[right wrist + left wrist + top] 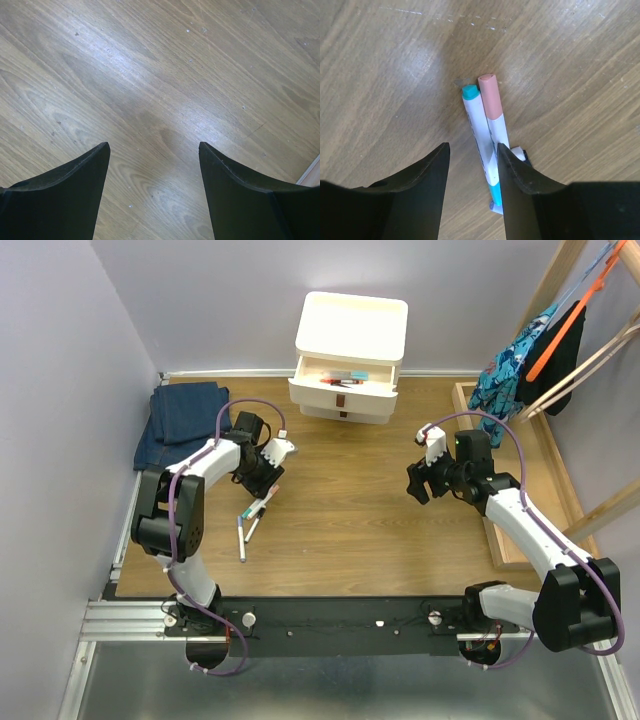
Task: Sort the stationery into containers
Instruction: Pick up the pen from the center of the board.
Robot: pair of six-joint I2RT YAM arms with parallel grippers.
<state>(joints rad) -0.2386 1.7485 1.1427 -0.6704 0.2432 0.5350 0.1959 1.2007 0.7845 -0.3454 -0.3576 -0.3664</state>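
The left gripper (472, 146) is held low over the table (350, 500), and its jaws are opened only to a narrow gap. In the left wrist view a teal-capped pen (479, 130) is seen lying in this gap. It is close against the finger (520, 185) at the right of that view, and free space is seen between it and the other finger, so it is not clamped. A pink-capped pen (492, 107) is laid touching the teal one on its outer side, and its lower part is hidden behind the same finger. Only the pink cap is pointed away from the wrist, beyond the fingertips.

From above, a white pen (242, 543) is seen behind this gripper, nearer to the arm bases. The cabinet (352, 325) is placed well ahead of the gripper at the far edge of the table. Its top drawer (372, 390) is pulled out, and several pens (345, 377) are seen inside it. Folded jeans (180, 420) are seen to the left of the gripper.

The right gripper (155, 147) is opened wide over bare wood, and nothing is held between its fingers. A wooden tray (466, 425) is seen to its right.
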